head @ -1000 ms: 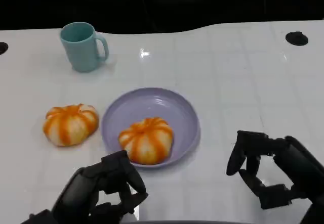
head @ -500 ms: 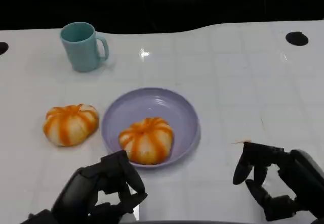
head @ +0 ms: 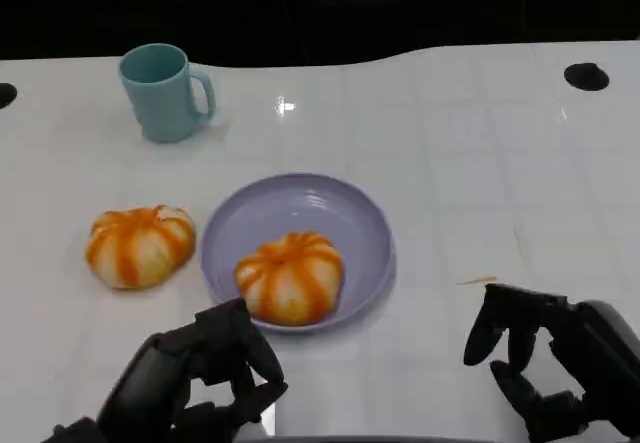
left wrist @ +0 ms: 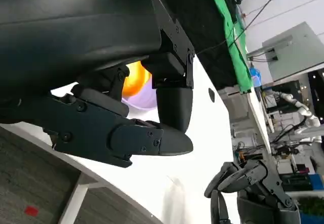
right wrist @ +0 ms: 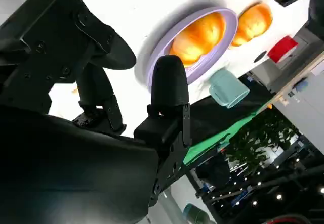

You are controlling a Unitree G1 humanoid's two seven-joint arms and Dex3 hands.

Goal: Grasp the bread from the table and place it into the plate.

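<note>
Likely a robotics lab, green cloth (left wrist: 234, 29), cables, other robot arms (left wrist: 298, 114)

One orange-striped bread (head: 290, 278) sits in the lilac plate (head: 350, 213) (another bread (head: 140, 246) lies beside it).

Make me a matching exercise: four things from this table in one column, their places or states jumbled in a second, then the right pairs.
Things:
1. cup
2. plate
3. bun with a bare table under it
4. right hand

Places or states:
A. holds a bun
B. far left of the table
C. open, holding nothing
D. left of the plate

Pairs: 1-B, 2-A, 3-D, 4-C
</note>
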